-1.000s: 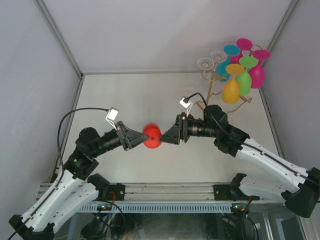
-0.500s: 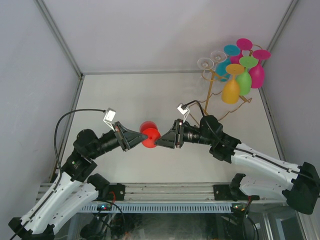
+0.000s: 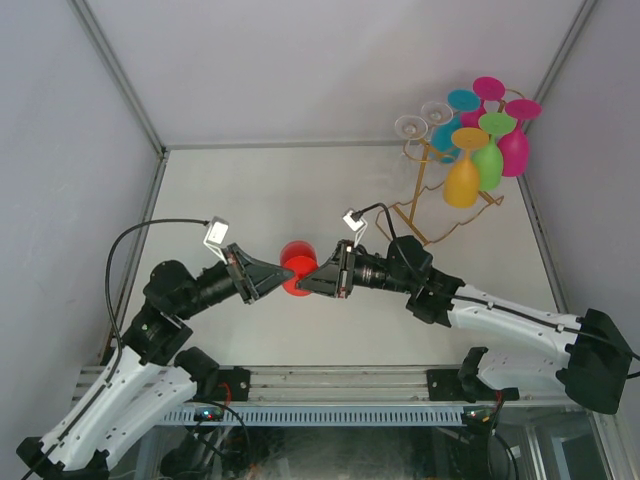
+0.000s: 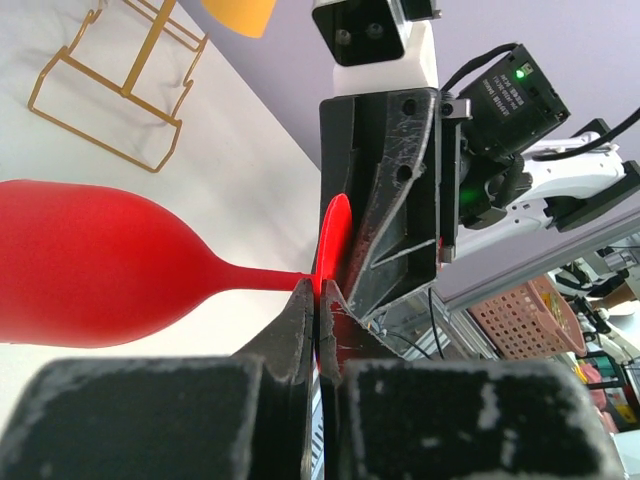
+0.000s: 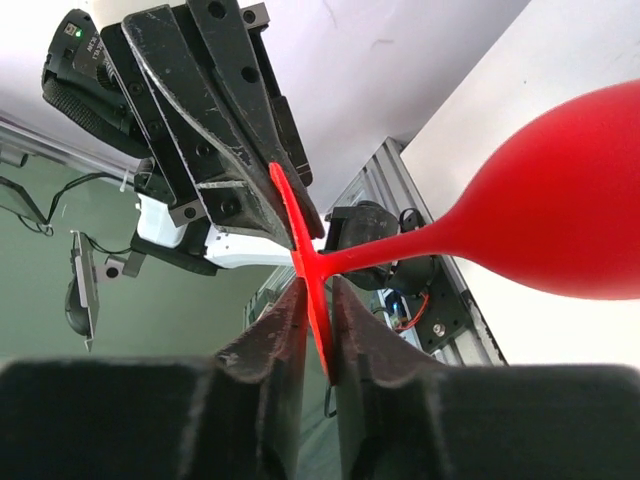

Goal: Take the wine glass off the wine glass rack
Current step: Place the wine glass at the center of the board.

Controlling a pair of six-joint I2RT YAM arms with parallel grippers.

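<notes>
Top external view: I see a red wine glass [image 3: 298, 270], opaque and glossy, held upside down over the pale table [image 3: 250, 190], near the middle. It is well apart from the gold wire wine glass rack [image 4: 147, 48] at the back right. That rack carries a cluster of hanging glasses [image 3: 462, 178] in yellow, green, pink, teal and clear.

The two arms meet nose to nose at the glass. In the left wrist view, the left hand [image 4: 316, 295] is fully shut, pinching the rim of the glass's thin round foot. In the right wrist view, the right hand [image 5: 318, 290] has its fingers [image 5: 290, 320] standing narrowly apart on either side of that same foot. I cannot tell whether they already press on it.

I judge the removal itself done, and this step to be a handover from left to right. Next, the right hand needs a firm pinch before the left lets go, otherwise the glass could tip or drop.

From above, the fingertips cover only the edges of the foot. Each wrist view cuts off part of the bowl, so I cannot say whether it touches the table. The clear glasses on the rack are hard to make out.
</notes>
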